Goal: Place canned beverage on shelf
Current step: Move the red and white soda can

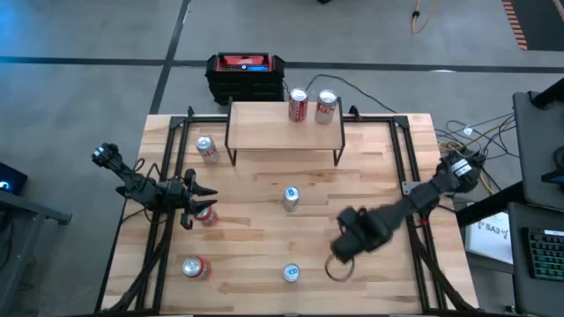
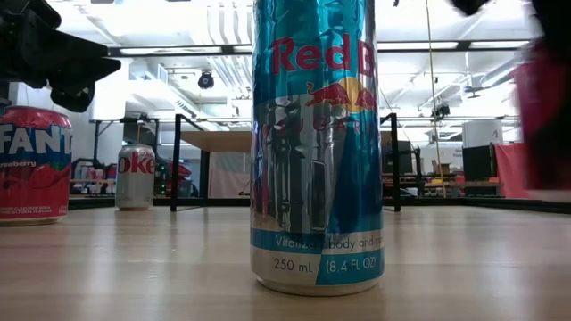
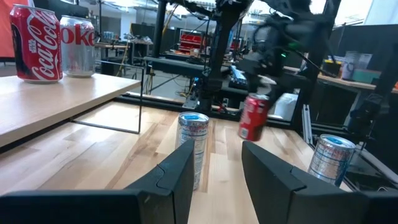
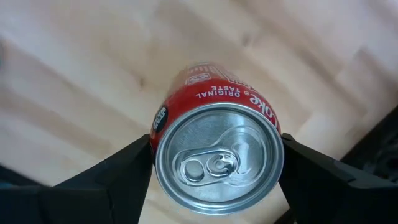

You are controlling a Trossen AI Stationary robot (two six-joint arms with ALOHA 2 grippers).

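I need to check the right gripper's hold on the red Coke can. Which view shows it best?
The right wrist view: the red Coke can fills it, fingers against both sides. The left wrist view shows it lifted, blurred; the high view hides it under the right gripper; the low view, a red blur.

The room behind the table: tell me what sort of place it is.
Probably a robotics lab or workshop. The low view shows a large open room with ceiling strip lights and work tables; the high view shows a concrete floor, loose cables and a keyboard beside the wooden table.
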